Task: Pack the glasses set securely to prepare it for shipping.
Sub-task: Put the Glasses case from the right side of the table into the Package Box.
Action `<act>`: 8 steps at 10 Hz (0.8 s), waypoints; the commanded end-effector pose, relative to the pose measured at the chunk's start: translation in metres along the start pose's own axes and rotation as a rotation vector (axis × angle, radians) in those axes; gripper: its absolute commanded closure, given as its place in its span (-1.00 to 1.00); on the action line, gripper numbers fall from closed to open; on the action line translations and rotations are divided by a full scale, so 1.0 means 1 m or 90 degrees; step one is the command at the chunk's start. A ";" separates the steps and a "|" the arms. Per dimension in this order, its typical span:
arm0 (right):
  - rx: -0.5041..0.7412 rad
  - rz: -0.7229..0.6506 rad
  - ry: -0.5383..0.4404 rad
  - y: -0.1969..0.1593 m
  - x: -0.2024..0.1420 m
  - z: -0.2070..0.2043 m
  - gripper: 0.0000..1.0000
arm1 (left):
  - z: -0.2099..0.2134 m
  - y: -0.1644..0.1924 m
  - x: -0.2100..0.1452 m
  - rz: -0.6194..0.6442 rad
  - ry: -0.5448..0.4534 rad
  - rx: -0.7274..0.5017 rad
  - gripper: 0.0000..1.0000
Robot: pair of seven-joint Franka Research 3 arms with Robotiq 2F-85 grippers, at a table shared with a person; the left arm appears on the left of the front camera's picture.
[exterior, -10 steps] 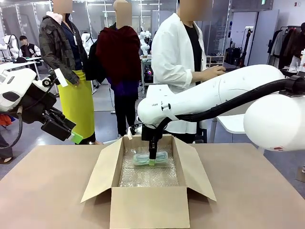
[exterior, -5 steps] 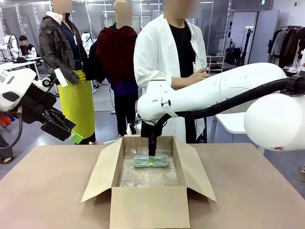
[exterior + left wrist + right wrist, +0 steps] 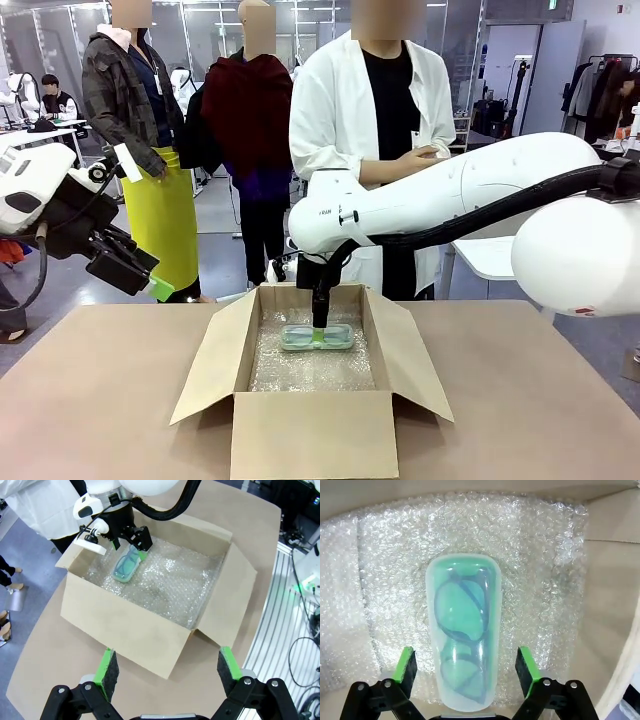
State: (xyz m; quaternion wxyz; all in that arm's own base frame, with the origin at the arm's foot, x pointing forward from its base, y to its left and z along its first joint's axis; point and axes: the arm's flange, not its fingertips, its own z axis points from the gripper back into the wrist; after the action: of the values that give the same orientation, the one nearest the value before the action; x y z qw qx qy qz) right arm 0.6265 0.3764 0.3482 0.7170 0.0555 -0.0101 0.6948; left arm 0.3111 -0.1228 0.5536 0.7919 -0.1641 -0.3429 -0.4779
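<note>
A mint green translucent glasses case (image 3: 316, 337) (image 3: 464, 630) lies flat on the bubble wrap at the far end of the open cardboard box (image 3: 310, 430). Glasses show through its lid. My right gripper (image 3: 320, 320) (image 3: 466, 666) hangs just above it inside the box, open, with a green pad on each side of the case's near end and a gap to both. In the left wrist view the case (image 3: 126, 565) sits under that right gripper (image 3: 131, 542). My left gripper (image 3: 150, 285) (image 3: 166, 666) is open and holds nothing, raised off the table's left side.
Bubble wrap (image 3: 535, 570) lines the box floor, bare in its near half. The box flaps (image 3: 208, 365) stand out to left, right and front. A person in a white coat (image 3: 340, 110) stands right behind the box; others stand farther back.
My right gripper opened and let go of the mint case, which now rests flat on the bubble wrap. The gripper rose slightly. The person in white shifted a little behind the box.
</note>
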 end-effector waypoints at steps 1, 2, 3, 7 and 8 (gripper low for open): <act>-0.002 0.003 0.001 0.001 0.001 0.001 -1.00 | 0.001 0.000 -0.001 -0.001 -0.006 -0.010 -1.00; -0.002 0.003 0.001 0.001 0.001 0.001 -1.00 | 0.001 0.000 -0.001 -0.001 -0.006 -0.010 -1.00; -0.002 0.003 0.001 0.001 0.001 0.001 -1.00 | 0.001 0.000 -0.001 -0.001 -0.006 -0.010 -1.00; 0.000 0.000 0.000 0.000 0.000 0.000 -0.99 | 0.001 0.000 -0.001 -0.001 -0.006 -0.010 -1.00; -0.002 -0.031 -0.006 0.022 -0.008 0.043 -0.99 | 0.001 0.000 -0.001 -0.001 -0.006 -0.010 -1.00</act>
State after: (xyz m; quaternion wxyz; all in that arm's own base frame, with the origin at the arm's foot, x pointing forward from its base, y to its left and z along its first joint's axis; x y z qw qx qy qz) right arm 0.6260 0.3747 0.3584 0.7195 0.0543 -0.0140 0.6922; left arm 0.3111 -0.1228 0.5538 0.7919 -0.1641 -0.3430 -0.4779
